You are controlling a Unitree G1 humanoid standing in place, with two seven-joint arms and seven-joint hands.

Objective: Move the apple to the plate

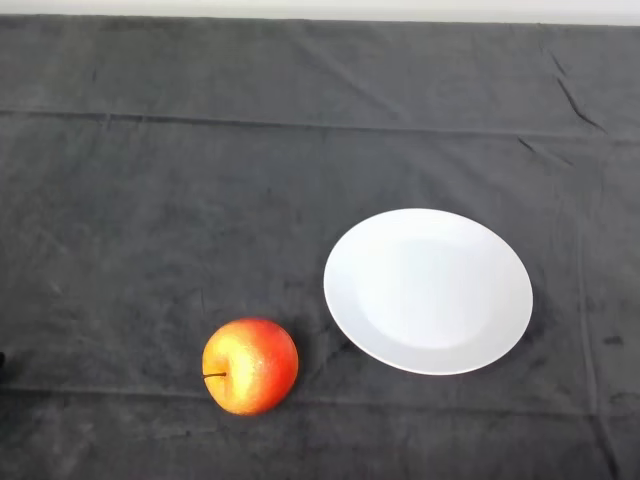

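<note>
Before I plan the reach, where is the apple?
In the head view, the apple sits on the dark cloth near the bottom edge, left of centre, just off the white plate's lower-left rim, not touching.

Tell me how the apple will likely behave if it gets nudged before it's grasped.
The apple is round and lies with its stem sideways, so it will probably roll. Its skin looks smooth, perhaps slippery. The cloth may slow any roll toward the plate.

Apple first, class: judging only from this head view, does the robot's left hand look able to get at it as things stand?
Probably yes, though the hand itself is not in view. The apple lies alone on the dark cloth, towards the lower left, where that arm comes in. The plate sits apart to its right, and nothing stands in between.
</note>
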